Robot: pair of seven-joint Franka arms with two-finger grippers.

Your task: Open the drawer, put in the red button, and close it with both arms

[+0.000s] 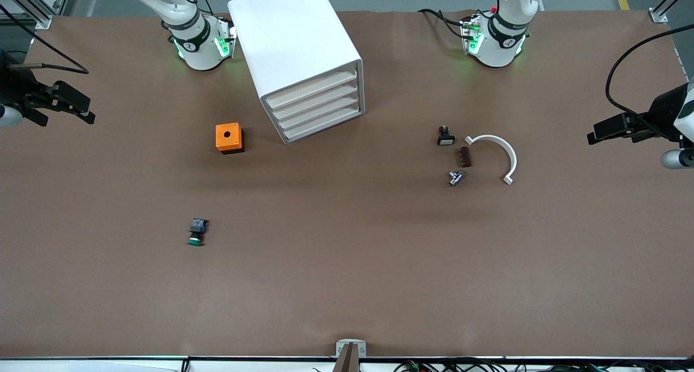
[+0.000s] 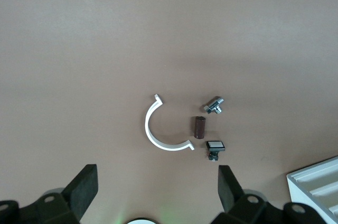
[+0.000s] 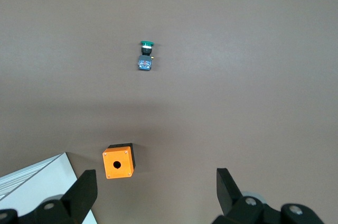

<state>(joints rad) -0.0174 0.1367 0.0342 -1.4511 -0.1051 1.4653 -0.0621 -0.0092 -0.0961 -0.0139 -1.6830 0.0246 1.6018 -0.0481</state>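
- Brown table (image 1: pixel 347 263): no red button shows on it in any view, so I cannot place the task's thing. It may be hidden or absent.
- White plastic cabinet (image 1: pixel 295 46) with four drawers (image 1: pixel 317 109), at twelve o'clock in the front view. Every drawer is shut, so the task looks unstarted: opening, loading and closing all remain.
- Two glossy white arms, the right arm (image 1: pixel 192 36) and the left arm (image 1: pixel 501 36), the right waiting, the left moving.
- Right gripper (image 3: pixel 156 189): high over the table's nine o'clock edge, fingers spread wide, holding nothing.
- Left gripper (image 2: pixel 156 192): high over the three o'clock edge, likewise spread and empty.
- White plastic half-ring (image 1: pixel 507 155), at three o'clock.
- Orange box with a round hole (image 1: pixel 229 137), at ten o'clock, near the cabinet.
- Green-capped push-button (image 1: pixel 196 232), at eight o'clock, lying on its side.
- Beside the half-ring: a black white-capped button (image 1: pixel 445 137), a dark brown block (image 1: pixel 465 156) and a small metal fitting (image 1: pixel 455 178).
- Writing: none is readable; the marks on the arm bases are illegible.
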